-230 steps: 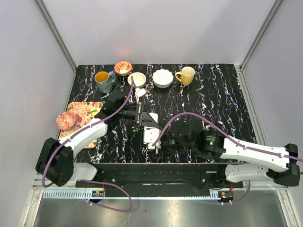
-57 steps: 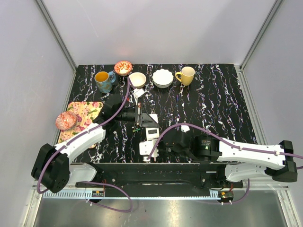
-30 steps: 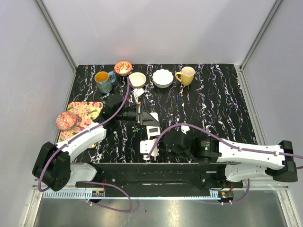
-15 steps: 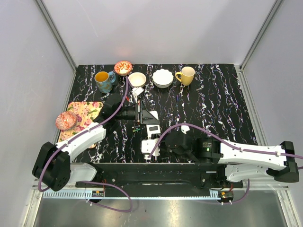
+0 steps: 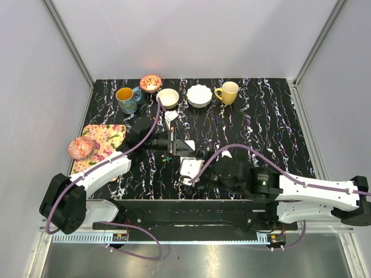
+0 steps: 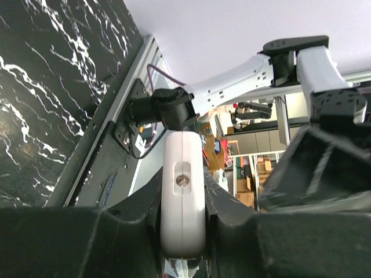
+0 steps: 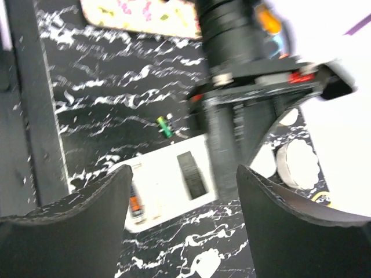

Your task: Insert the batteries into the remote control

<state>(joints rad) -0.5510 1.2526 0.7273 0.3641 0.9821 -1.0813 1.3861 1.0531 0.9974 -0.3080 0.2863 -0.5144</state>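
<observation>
1. The remote control (image 5: 188, 168) is low in the middle of the overhead frame, near the front edge of the counter (image 5: 272, 116), with its white back up. The right wrist view shows a dark rectangular slot in that back (image 7: 165, 191). I cannot tell whether it rests on the counter or is held just off it.
2. The left pincer (image 5: 184, 155) reaches in from the upper left and is clamped narrow on the remote's far end. Its own camera shows the white body (image 6: 183, 191) squeezed between both black fingers (image 6: 145, 220).
3. The right pincer (image 5: 202, 174) sits just right of the remote and points at it. Its fingers (image 7: 75, 220) are spread wide and hold nothing.
4. A small green piece (image 7: 165, 126) lies on the counter near the remote, too small to identify.
5. Along the counter's top edge stand a blue mug (image 5: 126, 99), a red patterned bowl (image 5: 151, 83), a white cup (image 5: 168, 97), a white scalloped bowl (image 5: 199, 95) and a yellow mug (image 5: 228, 92).
6. A floral mat (image 5: 107, 139) lies at the left edge, with a pink-red bowl (image 5: 80, 147) at its left side.
</observation>
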